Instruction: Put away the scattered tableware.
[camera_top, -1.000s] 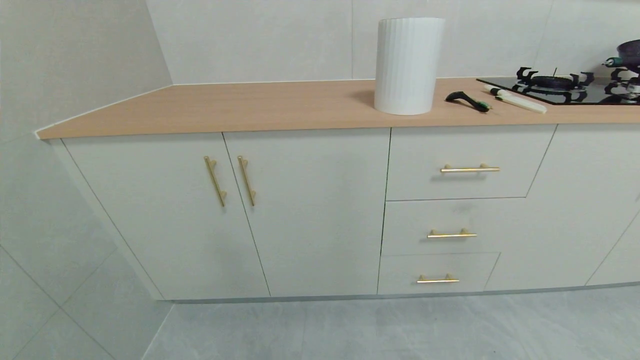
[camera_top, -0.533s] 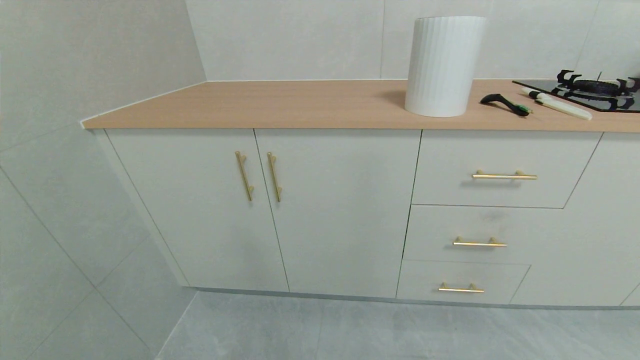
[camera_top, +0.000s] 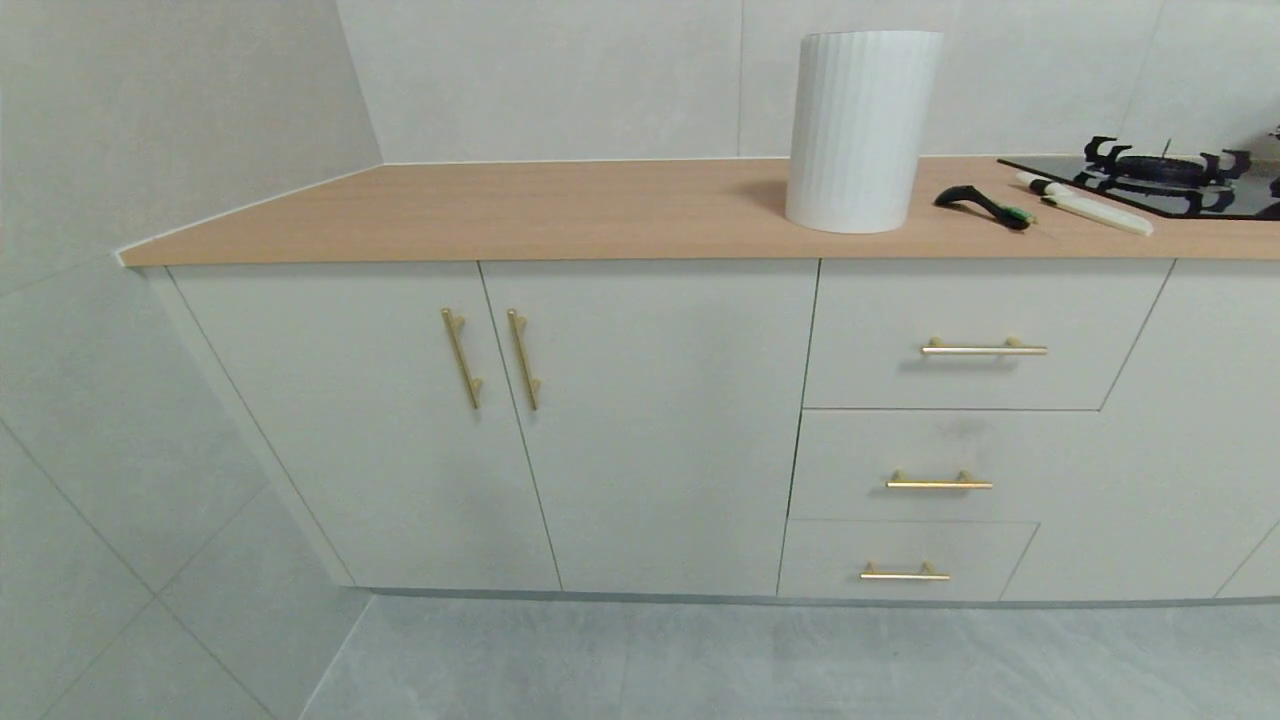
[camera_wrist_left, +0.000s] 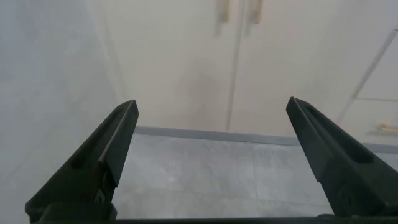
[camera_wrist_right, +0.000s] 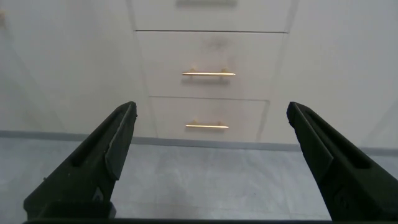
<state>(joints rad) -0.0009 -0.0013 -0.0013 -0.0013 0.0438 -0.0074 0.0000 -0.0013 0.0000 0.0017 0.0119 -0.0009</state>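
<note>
On the wooden countertop (camera_top: 520, 210) lie a black-handled utensil with a green tip (camera_top: 982, 206) and a long white utensil (camera_top: 1085, 210), both to the right of a tall white ribbed container (camera_top: 858, 130). My left gripper (camera_wrist_left: 211, 124) hangs low and open, facing the cabinet doors and the floor. My right gripper (camera_wrist_right: 211, 124) is open too, facing the lower drawers with their gold handles (camera_wrist_right: 208, 74). Nothing sits between the fingers of either one.
A black gas hob (camera_top: 1160, 180) occupies the counter's far right. Below the counter are two cabinet doors with gold handles (camera_top: 490, 358) and three drawers (camera_top: 985, 349). A tiled wall (camera_top: 120, 140) closes off the left side. Grey floor (camera_top: 700, 660) lies before the cabinets.
The head view has swung: first the whole scene slid right, then back left a little. The things on the counter keep their places relative to one another.
</note>
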